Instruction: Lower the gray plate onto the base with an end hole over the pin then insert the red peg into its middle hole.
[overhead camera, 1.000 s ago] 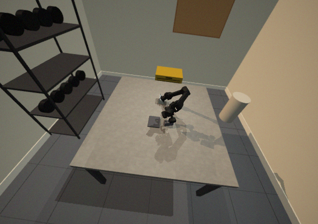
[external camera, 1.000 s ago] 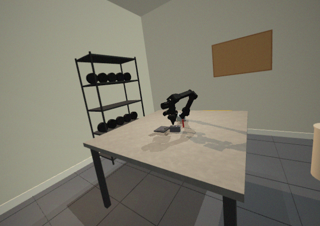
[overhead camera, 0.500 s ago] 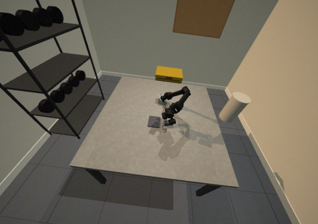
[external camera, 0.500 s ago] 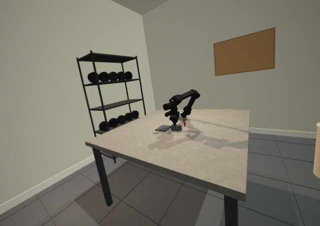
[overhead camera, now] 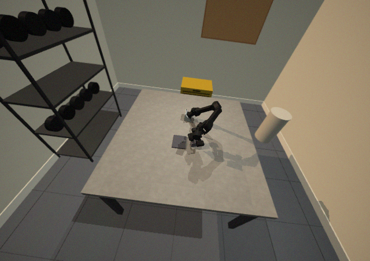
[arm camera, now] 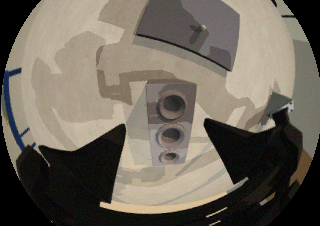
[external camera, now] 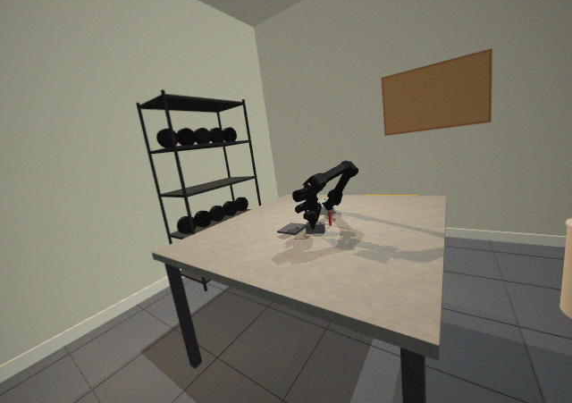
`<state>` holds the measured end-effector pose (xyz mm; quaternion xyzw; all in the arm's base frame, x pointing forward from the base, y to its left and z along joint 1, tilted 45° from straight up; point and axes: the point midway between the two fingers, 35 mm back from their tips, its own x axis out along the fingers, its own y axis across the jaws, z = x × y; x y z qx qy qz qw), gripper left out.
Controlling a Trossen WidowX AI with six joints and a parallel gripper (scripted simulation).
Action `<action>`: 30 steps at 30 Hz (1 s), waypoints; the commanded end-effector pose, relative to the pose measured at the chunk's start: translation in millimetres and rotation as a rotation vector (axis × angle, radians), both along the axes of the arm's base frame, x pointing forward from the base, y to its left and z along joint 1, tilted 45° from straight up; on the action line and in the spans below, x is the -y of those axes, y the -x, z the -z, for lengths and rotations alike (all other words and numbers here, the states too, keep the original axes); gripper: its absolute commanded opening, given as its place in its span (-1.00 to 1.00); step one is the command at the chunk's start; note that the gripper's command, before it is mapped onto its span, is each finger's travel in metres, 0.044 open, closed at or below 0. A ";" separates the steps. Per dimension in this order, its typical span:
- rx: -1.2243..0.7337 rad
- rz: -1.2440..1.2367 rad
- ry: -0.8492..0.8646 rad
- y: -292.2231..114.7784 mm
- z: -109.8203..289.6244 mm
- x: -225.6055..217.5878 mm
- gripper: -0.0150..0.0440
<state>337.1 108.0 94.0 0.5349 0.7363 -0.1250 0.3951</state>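
Observation:
The gray plate (arm camera: 155,92) (external camera: 318,229), a thick block with three holes in a row, rests on the table beside the base. The base (overhead camera: 178,142) (external camera: 290,228) (arm camera: 160,23) is a flat dark gray square with a short pin (arm camera: 202,28) standing up from it. No plate is on the pin. My gripper (arm camera: 166,125) (external camera: 312,227) is open and empty, pointing down over the plate, with one fingertip on each side of it in the wrist view. The red peg (external camera: 330,217) stands upright behind the plate in the exterior view; it is hidden in the top view and not seen in the wrist view.
The table (overhead camera: 143,174) (external camera: 369,288) carries the arm, whose mount (overhead camera: 187,115) is at the back. The arm bends above the peg's area. A black shelf rack (overhead camera: 59,81) with dumbbells, a yellow chest (overhead camera: 196,84) and a pale cylinder (overhead camera: 269,128) stand away from the work area.

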 end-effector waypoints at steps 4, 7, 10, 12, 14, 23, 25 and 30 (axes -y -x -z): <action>-0.005 0.003 -0.005 2.3 7.4 -8.7 1.00; -0.005 0.003 -0.006 3.2 10.7 -12.0 1.00; -0.005 0.003 -0.007 4.2 14.0 -15.4 1.00; -0.005 0.003 -0.007 4.9 16.2 -17.7 1.00; -0.005 0.003 -0.007 5.5 18.1 -19.7 1.00; -0.005 0.003 -0.008 5.8 18.8 -20.4 0.38; -0.005 0.003 -0.008 5.8 18.8 -20.4 0.20; -0.005 0.003 -0.008 5.8 18.8 -20.4 -0.05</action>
